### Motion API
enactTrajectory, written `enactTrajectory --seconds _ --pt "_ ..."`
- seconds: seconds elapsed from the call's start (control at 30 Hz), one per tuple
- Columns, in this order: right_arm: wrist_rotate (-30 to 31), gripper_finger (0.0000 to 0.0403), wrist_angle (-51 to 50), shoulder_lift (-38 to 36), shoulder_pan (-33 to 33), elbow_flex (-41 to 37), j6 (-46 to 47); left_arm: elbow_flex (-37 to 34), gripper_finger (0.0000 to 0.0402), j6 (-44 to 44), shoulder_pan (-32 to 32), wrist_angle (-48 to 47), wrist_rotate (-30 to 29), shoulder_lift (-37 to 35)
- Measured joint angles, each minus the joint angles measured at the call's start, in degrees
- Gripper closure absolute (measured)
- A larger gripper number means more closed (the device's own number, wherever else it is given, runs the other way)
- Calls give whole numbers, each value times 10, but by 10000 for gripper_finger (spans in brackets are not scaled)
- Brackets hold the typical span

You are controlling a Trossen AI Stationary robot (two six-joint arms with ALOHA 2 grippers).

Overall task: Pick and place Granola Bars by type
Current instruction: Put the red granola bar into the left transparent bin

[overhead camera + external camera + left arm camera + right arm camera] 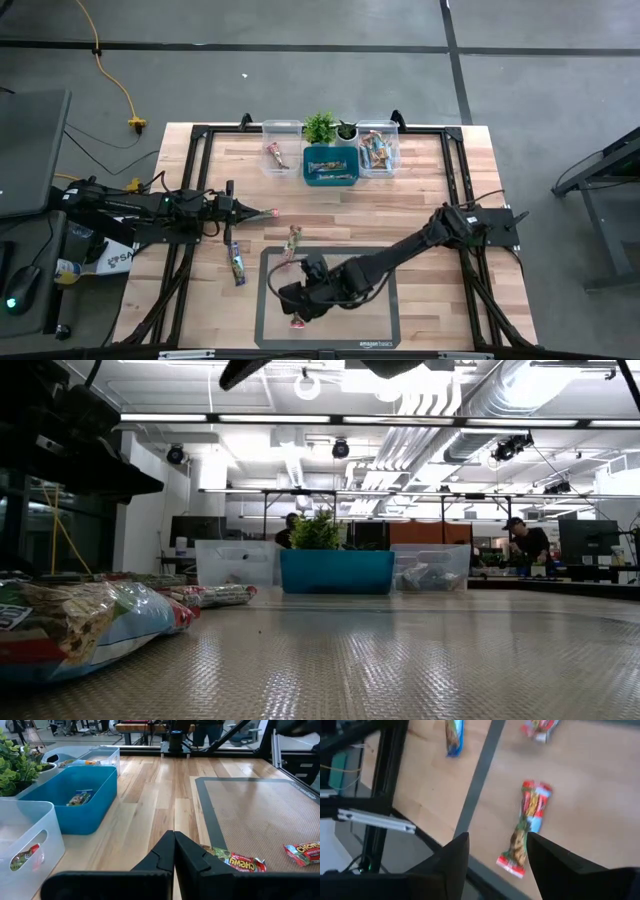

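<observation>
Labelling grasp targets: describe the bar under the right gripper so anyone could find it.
On the grey mat, near its front left corner, the open right gripper hovers over a slim red-ended granola bar. It is the only bar at the mat's front edge; the others lie farther back.

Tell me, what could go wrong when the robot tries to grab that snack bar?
The right gripper hangs open above a bar that lies near the mat's edge. The bar lies a bit slanted between the fingers, so they might pinch just one end and it could slip out. The wrapper looks shiny and thin, so it may crumple or slide away. Pushed sideways, it could move off the mat toward the table's edge.
</observation>
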Motion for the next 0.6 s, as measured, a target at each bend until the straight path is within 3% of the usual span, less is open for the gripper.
enactTrajectory --seconds 0.6 --pt "-66 174 73 98 -6 -1 29 0 400 0 0 0 0 0"
